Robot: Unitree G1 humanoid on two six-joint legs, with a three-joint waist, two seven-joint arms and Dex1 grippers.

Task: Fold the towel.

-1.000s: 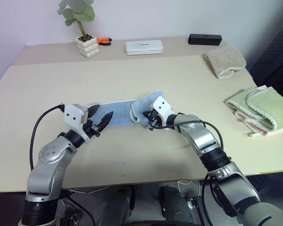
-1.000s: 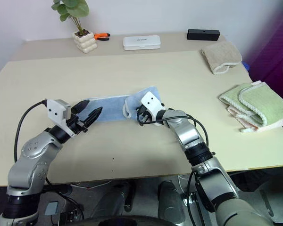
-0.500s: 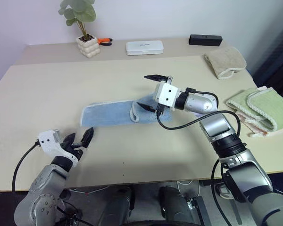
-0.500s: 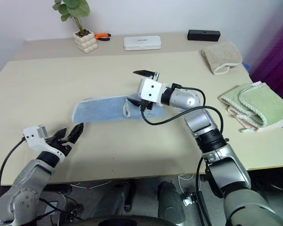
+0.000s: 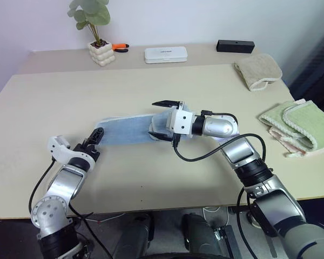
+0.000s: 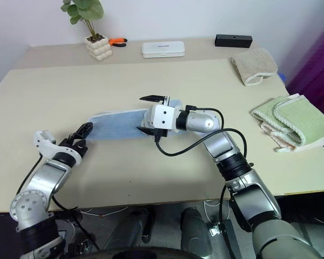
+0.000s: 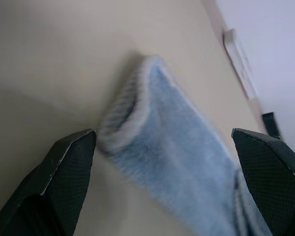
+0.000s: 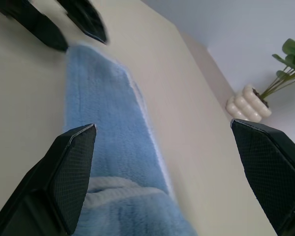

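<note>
Right hand (image 5: 163, 120) now off the towel (image 5: 130, 130), fingers wide; left hand (image 5: 93, 138) lower, at its left end

Beige table (image 5: 205, 91); blue towel (image 5: 127, 129), tan towel (image 5: 257, 69), green-pink towels (image 5: 294, 125), plant pot (image 5: 99, 53)

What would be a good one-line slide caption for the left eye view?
Both open end effectors, left and right, flank the half-folded light blue towel on the beige table.

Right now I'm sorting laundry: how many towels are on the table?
4: blue towel mid-table, beige towel far right, green towel on the pink towel at the right edge.
</note>
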